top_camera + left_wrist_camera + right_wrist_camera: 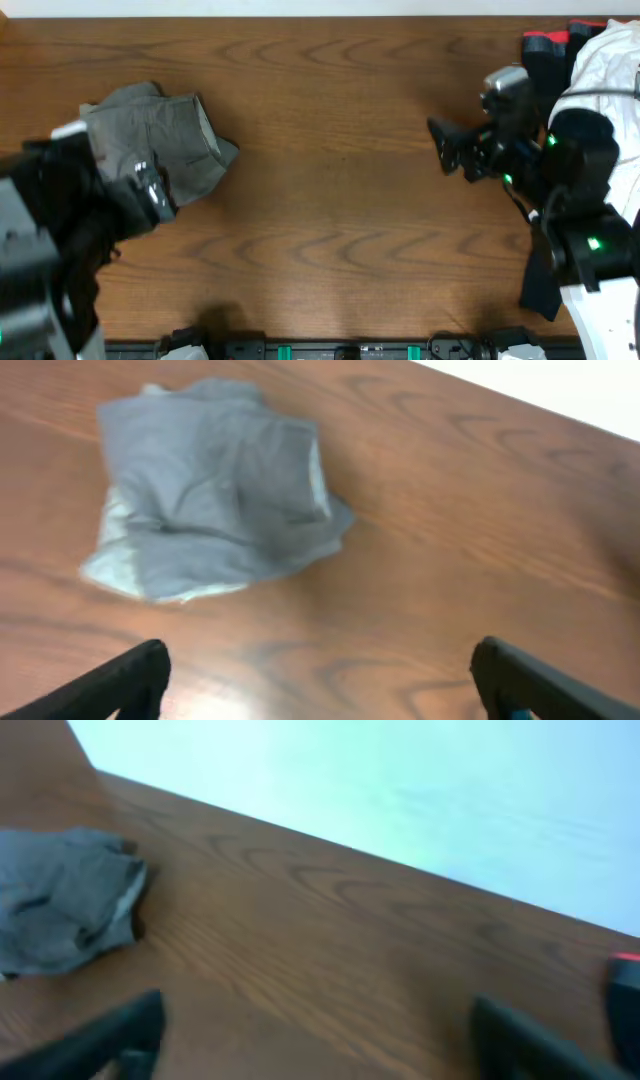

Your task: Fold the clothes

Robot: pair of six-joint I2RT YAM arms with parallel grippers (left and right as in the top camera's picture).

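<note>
A grey pair of shorts point(165, 140) lies folded in a bundle at the left of the wooden table point(340, 200). It also shows in the left wrist view point(215, 485) and the right wrist view point(65, 900). My left gripper point(320, 675) is open and empty, just in front of the shorts; in the overhead view it sits at their lower left point(150, 195). My right gripper point(442, 145) is open and empty over bare table at the right, fingers pointing left; it also shows in the right wrist view point(320, 1030). The khaki-beige pair is not in view.
A pile of other clothes, white point(610, 60) with black and red point(550, 45), lies at the back right corner. A dark cloth point(545, 285) hangs by the right arm's base. A red-edged item shows in the right wrist view point(625, 990).
</note>
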